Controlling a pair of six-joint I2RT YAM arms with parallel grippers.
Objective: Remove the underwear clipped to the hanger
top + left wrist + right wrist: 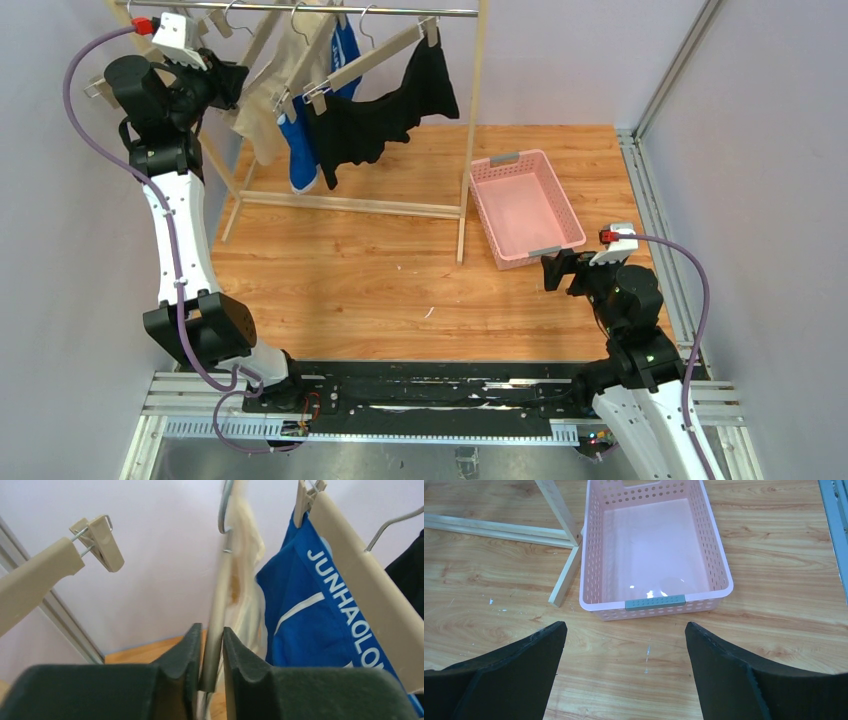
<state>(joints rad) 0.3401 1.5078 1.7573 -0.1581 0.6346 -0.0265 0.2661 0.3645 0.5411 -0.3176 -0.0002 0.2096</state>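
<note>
A wooden rack [350,205] with a metal rail [400,12] stands at the far left of the table [350,290], and one of its feet rests just beside a pink basket [567,200]. Three garments hang clipped to hangers along the rail. The cream-beige briefs [262,125] are on the left, the blue briefs [300,150] with white lettering are in the middle, and the black briefs [380,115] are on the right, nearest the basket. The basket shows only its bare perforated walls and floor.

The left gripper [212,665] is raised to the rack, its jaws pinched narrow around a pale strip [220,600] directly in front of the cream-beige briefs. Despite the blur, the strip is recognizable as hanger, not cloth. An unused hanger clip [100,542] juts out to the gripper's left. The right gripper [624,627] hovers low over the table facing the basket, jaws spread wide and holding nothing.
</note>
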